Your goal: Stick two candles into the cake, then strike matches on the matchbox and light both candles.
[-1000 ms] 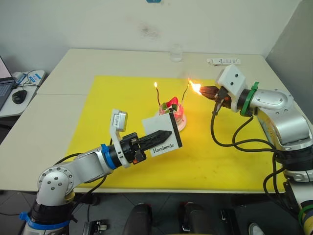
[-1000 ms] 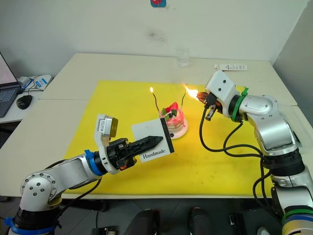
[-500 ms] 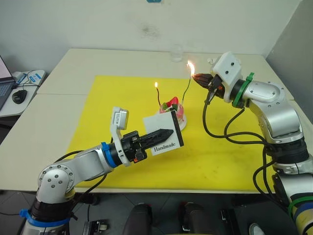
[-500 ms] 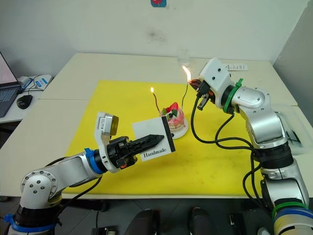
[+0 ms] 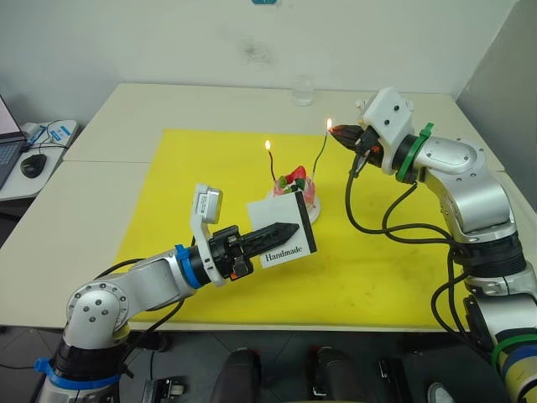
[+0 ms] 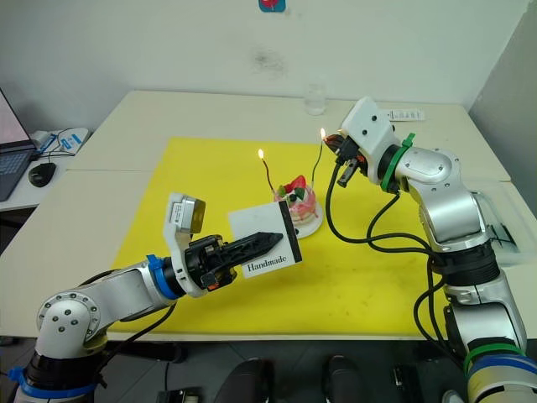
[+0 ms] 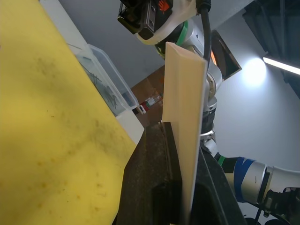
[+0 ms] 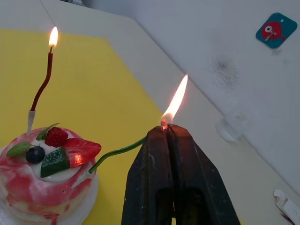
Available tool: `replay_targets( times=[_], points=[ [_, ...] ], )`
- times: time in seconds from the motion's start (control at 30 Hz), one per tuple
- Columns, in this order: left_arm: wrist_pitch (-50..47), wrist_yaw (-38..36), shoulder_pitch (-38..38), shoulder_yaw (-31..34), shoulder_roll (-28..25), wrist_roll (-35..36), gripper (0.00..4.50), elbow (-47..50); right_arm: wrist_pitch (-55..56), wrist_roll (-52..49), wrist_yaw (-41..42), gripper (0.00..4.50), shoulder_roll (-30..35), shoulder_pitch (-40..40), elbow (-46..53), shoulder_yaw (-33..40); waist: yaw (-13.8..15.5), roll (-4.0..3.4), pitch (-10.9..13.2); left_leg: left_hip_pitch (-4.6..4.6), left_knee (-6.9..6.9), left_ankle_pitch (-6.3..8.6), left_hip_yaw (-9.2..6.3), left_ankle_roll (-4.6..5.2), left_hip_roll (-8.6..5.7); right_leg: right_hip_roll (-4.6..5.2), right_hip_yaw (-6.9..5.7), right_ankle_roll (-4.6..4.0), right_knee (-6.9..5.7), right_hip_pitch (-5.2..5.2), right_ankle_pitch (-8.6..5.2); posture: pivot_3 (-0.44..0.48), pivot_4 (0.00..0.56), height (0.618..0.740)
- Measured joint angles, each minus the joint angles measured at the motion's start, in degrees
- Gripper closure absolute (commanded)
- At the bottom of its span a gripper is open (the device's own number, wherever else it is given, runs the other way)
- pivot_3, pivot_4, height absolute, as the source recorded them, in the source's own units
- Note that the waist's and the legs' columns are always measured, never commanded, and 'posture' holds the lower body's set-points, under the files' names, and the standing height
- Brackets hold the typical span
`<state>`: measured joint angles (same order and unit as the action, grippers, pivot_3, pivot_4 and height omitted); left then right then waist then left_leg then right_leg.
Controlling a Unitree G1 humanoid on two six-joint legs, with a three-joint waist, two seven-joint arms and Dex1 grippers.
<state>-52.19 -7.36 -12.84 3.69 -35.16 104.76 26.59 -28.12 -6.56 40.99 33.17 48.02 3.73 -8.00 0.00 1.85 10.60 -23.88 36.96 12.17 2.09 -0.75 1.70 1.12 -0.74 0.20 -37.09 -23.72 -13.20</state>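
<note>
left pincer (image 5: 281, 230) clamped, right pincer (image 8: 167, 131) pinched

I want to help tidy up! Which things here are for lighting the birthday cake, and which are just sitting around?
For the job:
- cake
- red candle, lit
- green candle
- burning match in the right fingers
- matchbox in the left fingers

Just sitting around:
- glass
- computer mouse
- white strip at the table's far edge
- clear box

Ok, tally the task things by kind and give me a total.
Candles: 2, red candle and green candle
Cake: 1, cake
Matchbox: 1, matchbox
Lit match: 1, match
Total: 5
</note>
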Motion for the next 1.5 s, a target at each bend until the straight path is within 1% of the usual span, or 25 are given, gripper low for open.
replay_targets(
  times=[0.43,1.5],
  points=[
    [0.02,-0.70,0.28,-0.58,0.08,-0.53,4.50,0.00,0.21,0.80,0.12,4.46,-1.68,0.00,-0.57,-0.01,-0.01,0.00,0.00,0.00,-0.01,0.00,0.00,0.00,0.01,0.00,0.00,0.00,0.00,-0.01,0.00,0.000,0.150,0.740],
    [0.01,-1.60,0.04,-1.08,0.10,-1.00,4.50,-0.10,0.30,1.31,0.04,4.46,-0.63,-0.07,-0.57,0.05,-0.02,0.00,0.00,-0.02,-0.02,0.00,0.00,0.00,0.01,0.00,0.00,0.00,0.01,-0.03,0.00,0.000,0.150,0.740]
  ],
)
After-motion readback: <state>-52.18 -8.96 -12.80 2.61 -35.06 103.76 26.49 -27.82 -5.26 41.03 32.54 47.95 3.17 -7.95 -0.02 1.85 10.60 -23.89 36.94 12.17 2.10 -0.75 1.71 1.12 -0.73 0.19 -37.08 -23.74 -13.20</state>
